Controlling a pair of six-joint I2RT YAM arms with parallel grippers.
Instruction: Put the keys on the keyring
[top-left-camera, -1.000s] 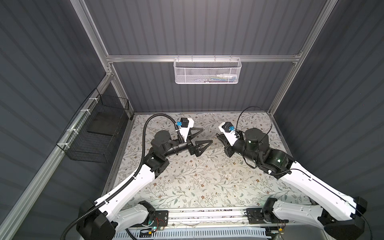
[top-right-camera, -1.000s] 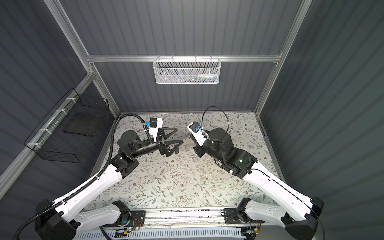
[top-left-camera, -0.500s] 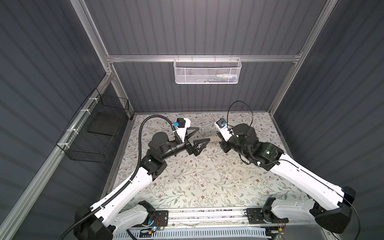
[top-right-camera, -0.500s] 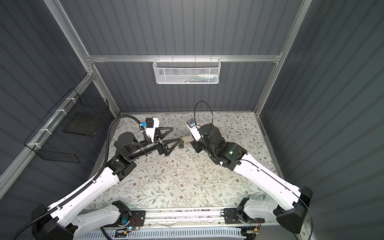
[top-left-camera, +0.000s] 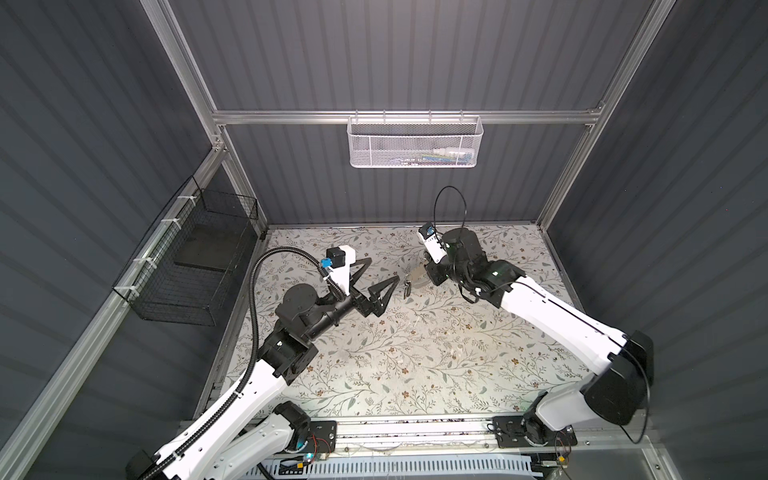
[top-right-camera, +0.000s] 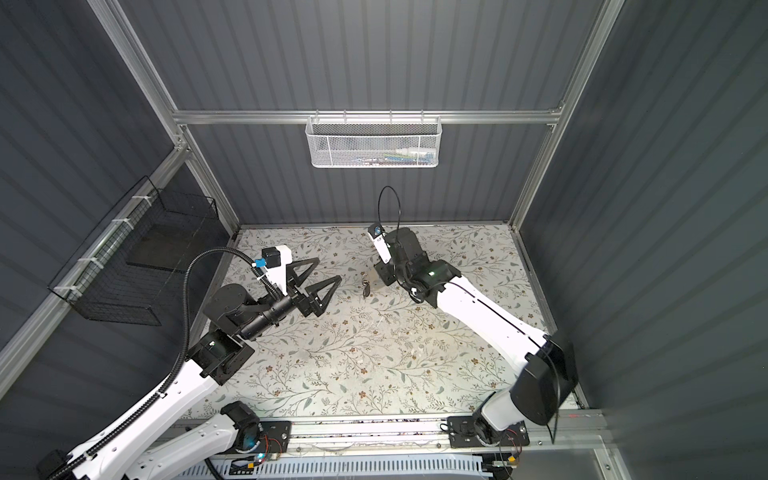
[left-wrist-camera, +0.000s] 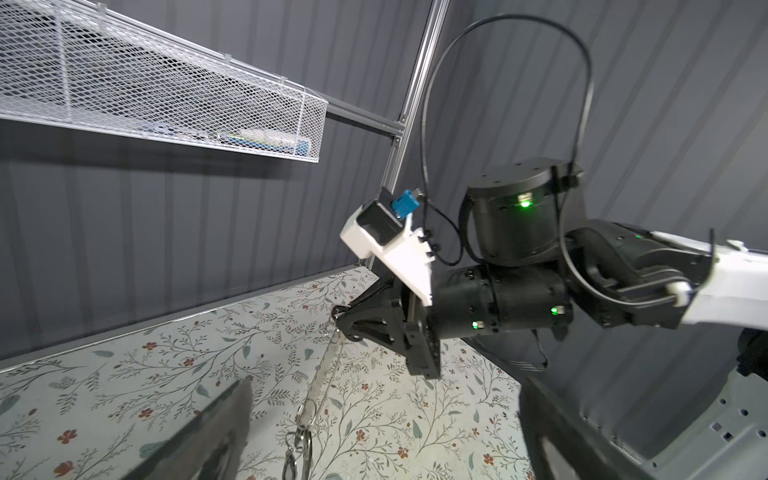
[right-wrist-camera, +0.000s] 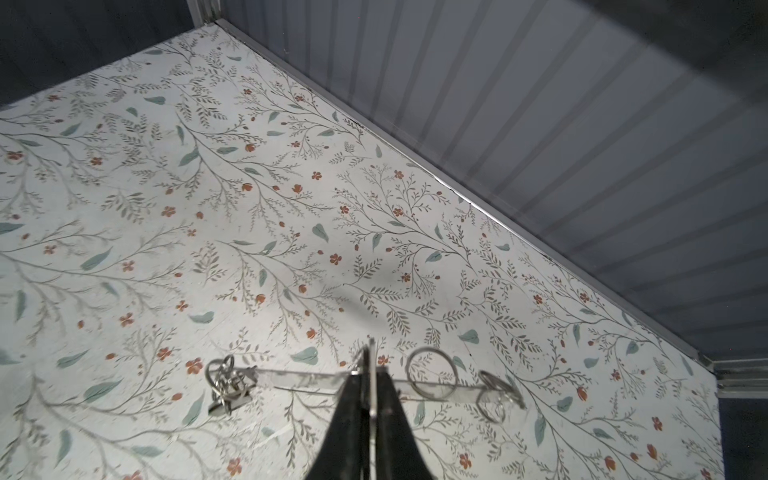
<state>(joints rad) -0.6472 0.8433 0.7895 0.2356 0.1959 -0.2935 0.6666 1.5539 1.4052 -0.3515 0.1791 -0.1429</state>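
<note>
Pinched at its rim in the right claw (left-wrist-camera: 338, 322), closed flat on the thin plate: the keyring (left-wrist-camera: 326, 370), grey, held up and tilted, nearly edge-on in both wrist views. Hanging down from the grip toward the tabletop (top-left-camera: 415, 353). Along the rim, small silver split rings: a tangled cluster (right-wrist-camera: 226, 384) at the low end, two single rings (right-wrist-camera: 432, 374) past the grip. Make-up of the cluster not clear at this size.

Just beside that low end, apart from it, the left claw (top-left-camera: 384, 270): spread wide, holding nothing, tips aimed at the plate.

Right arm reaching in from the front right rail, wrist bent down over the back half of the tabletop. Left arm stretched up from the front left, forearm level near the claw.

Underneath, a pale cloth printed with leafy sprigs and small red flowers. Around it, dark grey ribbed walls in an aluminium frame (top-left-camera: 407, 117). On the back wall, a white mesh basket (top-left-camera: 415, 141); on the left wall, a black wire basket (top-left-camera: 195, 262).
</note>
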